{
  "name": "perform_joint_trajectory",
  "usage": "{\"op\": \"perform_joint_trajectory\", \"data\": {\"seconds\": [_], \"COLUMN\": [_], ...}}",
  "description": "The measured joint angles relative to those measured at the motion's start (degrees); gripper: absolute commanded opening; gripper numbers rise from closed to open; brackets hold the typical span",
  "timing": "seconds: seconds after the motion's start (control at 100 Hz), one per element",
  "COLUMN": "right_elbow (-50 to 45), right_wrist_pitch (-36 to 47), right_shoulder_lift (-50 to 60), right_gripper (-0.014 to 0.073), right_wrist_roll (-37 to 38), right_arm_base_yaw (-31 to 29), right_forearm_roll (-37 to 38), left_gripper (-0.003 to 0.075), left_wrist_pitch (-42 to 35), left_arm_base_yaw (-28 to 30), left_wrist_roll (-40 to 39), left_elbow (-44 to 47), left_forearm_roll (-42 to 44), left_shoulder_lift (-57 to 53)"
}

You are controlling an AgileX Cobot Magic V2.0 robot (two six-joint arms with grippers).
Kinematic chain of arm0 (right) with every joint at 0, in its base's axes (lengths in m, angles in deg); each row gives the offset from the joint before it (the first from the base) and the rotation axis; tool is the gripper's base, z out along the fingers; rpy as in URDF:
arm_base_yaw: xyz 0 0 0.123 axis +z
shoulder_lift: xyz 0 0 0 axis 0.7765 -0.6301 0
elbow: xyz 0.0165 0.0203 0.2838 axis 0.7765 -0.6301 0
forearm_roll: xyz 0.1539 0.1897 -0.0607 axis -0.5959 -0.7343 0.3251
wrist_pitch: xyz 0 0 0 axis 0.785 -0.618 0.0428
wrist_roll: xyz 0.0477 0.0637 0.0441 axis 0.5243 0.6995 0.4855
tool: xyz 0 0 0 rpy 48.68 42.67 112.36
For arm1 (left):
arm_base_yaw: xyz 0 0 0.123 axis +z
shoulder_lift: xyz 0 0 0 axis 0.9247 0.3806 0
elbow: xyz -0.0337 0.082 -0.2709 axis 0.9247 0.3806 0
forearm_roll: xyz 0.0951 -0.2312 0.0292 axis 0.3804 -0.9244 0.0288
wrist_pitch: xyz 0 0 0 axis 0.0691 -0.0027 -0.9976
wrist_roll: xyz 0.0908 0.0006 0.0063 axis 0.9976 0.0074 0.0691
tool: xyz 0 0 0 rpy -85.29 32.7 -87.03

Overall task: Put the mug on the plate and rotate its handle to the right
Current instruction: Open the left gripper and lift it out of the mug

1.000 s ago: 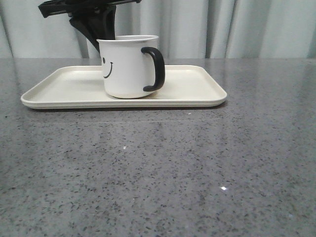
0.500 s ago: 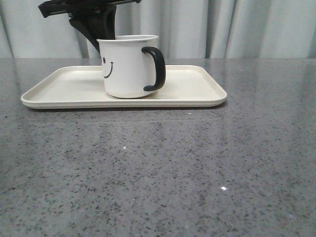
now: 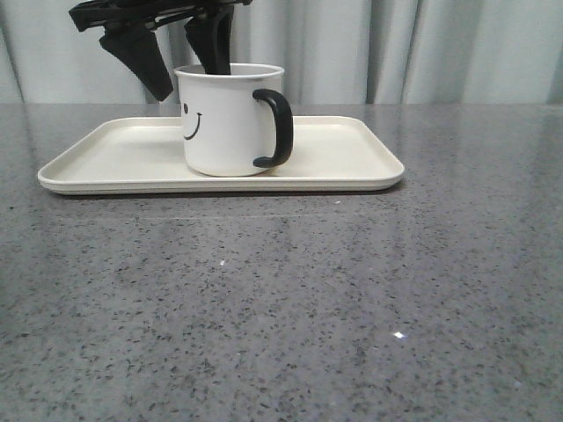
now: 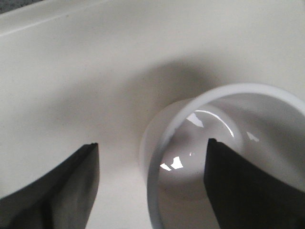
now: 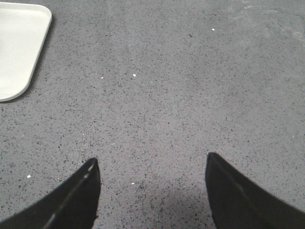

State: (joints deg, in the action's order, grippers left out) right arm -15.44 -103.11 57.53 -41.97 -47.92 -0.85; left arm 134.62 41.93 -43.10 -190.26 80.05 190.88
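Front view shows the left gripper spread astride the mug rim at upper left; lifting crookedly could tip it off the plate.

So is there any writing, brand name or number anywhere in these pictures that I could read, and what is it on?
No readable words, brands or numbers in any view.
The only sign: a black smiley face, partly turned out of sight, printed on the side of the white mug.
The cream plate, the grey speckled table and the black claws carry no markings that show.
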Motion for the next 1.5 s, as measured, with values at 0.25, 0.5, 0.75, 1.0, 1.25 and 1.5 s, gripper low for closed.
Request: {"op": "perform_joint_trajectory", "data": {"seconds": [0.25,0.5,0.75,1.0,1.25,1.5], "right_elbow": [0.0,0.0,0.0,0.0,0.0,0.0], "right_wrist_pitch": [0.0,0.0,0.0,0.0,0.0,0.0], "right_shoulder_lift": [0.0,0.0,0.0,0.0,0.0,0.0], "right_gripper": [0.0478,0.0478,0.0478,0.0478,0.0478,0.0478], "right_wrist_roll": [0.0,0.0,0.0,0.0,0.0,0.0], "right_arm_base_yaw": [0.0,0.0,0.0,0.0,0.0,0.0], "right_forearm_roll": [0.0,0.0,0.0,0.0,0.0,0.0], "left_gripper": [0.0463,0.0463,0.0463,0.0463,0.0463,0.0463], "left_wrist_pitch": [-1.8,-1.4,-3.2,-9.6,-14.3,-15.6], "left_arm_base_yaw": [0.0,0.0,0.5,7.2,16.3,18.4], "left_wrist_roll": [0.0,0.0,0.0,0.0,0.0,0.0], "left_elbow": [0.0,0.1,7.6,24.7,43.0,57.6], "left_forearm_roll": [0.3,4.5,8.4,8.8,9.0,9.0], "left_shoulder_lift": [-5.0,-12.7,-21.7,-33.1,-48.1,-63.8]}}
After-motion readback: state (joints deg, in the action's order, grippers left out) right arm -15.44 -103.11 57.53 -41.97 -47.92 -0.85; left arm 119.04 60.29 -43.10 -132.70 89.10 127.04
